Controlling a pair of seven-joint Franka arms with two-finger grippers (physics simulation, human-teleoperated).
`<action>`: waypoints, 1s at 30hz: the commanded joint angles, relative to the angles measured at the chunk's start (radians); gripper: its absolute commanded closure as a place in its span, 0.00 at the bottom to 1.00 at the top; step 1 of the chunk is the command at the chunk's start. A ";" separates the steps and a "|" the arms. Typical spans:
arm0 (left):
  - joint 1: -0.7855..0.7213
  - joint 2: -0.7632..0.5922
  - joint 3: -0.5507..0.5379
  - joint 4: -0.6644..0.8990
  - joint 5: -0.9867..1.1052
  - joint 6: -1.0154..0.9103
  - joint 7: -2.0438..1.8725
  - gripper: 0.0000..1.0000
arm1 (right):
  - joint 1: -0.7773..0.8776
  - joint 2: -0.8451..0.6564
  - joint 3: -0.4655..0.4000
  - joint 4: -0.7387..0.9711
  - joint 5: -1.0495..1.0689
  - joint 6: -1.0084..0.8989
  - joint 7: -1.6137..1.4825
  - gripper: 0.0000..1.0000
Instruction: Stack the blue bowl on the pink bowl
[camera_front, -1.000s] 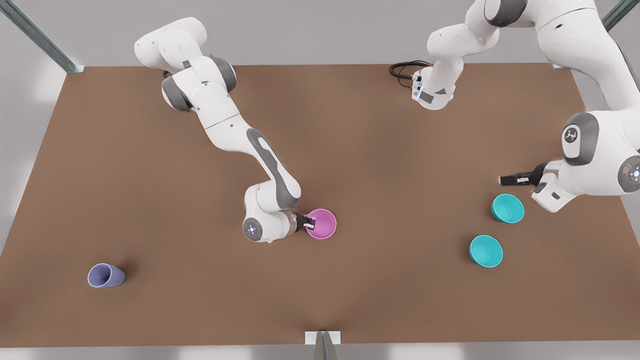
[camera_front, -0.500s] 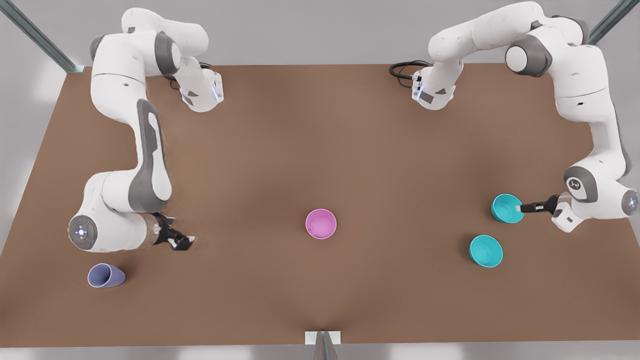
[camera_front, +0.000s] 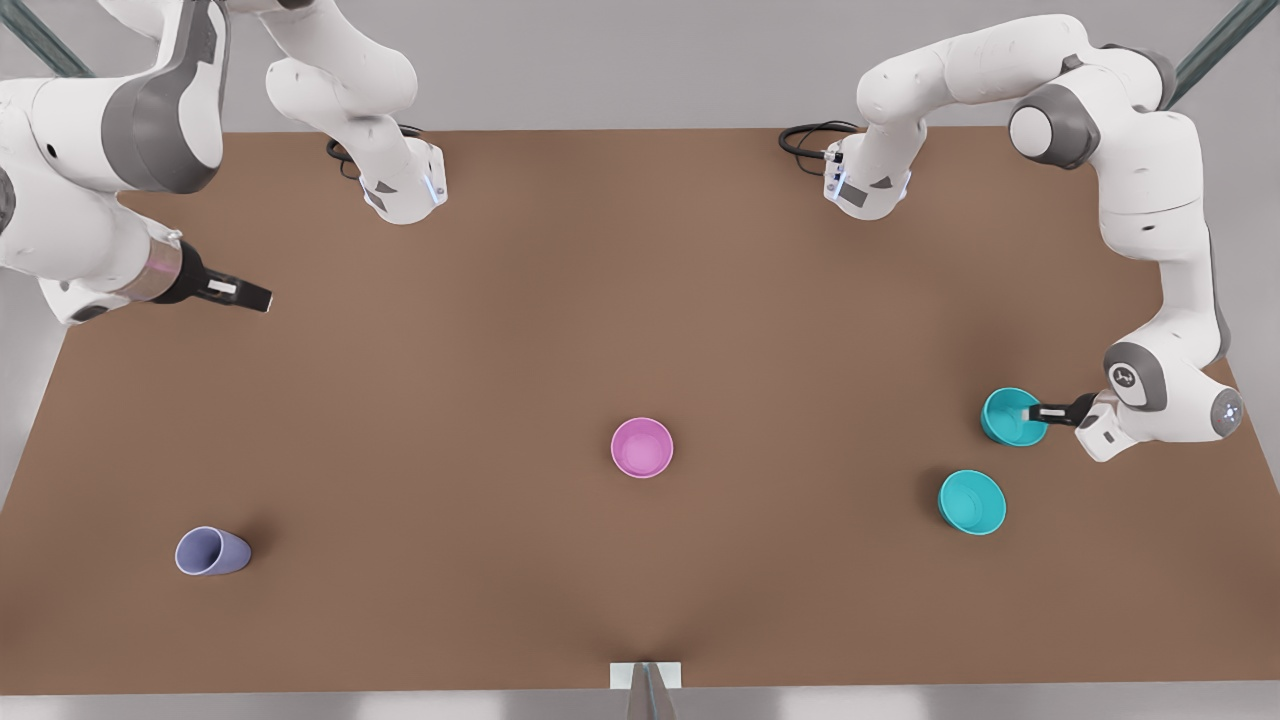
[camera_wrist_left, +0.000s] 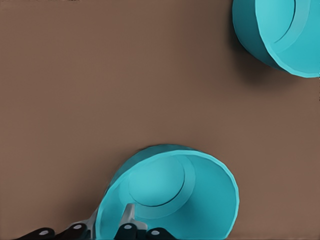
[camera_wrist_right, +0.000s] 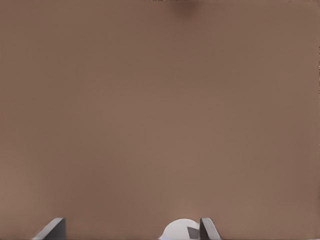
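Front view, table (camera_front: 640, 300): brown, carries all items.
Front view, pink bowl (camera_front: 642, 447): upright near the table's middle, toward the near edge, well apart from both arms.
Front view, blue bowl (camera_front: 1012, 416): on the table at the front view's right, rim under the left claw (camera_front: 1037, 412).
Front view, second teal bowl (camera_front: 972, 502): near the blue bowl, closer to the near edge, apart from it.
Front view, lavender cup (camera_front: 211, 551): standing upright at the front view's lower left, well apart from everything else.
Front view, right claw (camera_front: 255, 296): at the front view's left over bare table, fingers look pressed close together, holding nothing; this arm waits.
Front view, cable (camera_front: 808, 138): black loop by the far arm base at the front view's right.
Left wrist view, left claw (camera_wrist_left: 111, 226): one finger inside the blue bowl (camera_wrist_left: 170, 192), one outside, straddling the wall; whether it pinches tight I cannot tell.
Left wrist view, second teal bowl (camera_wrist_left: 280, 35): apart from the blue bowl, partly cut by the frame.
Right wrist view, right claw (camera_wrist_right: 132, 227): two fingertips (camera_wrist_right: 52, 229) seen well apart over bare table (camera_wrist_right: 160, 110), nothing between them; this disagrees with the front view, so spread or pressed I cannot tell.
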 joint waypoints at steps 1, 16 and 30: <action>-0.001 -0.002 -0.001 -0.001 -0.002 0.001 0.162 0.79 | 0.035 0.007 -0.001 -0.017 -0.048 0.106 -0.333 0.00; -0.752 0.093 -0.030 0.444 -0.167 -0.201 -0.947 0.79 | 0.035 0.046 -0.004 -0.017 -0.067 0.100 -0.341 0.00; -0.889 0.271 -0.032 0.677 -0.197 -0.088 -1.234 0.79 | 0.034 0.046 -0.004 -0.024 -0.065 0.097 -0.340 0.00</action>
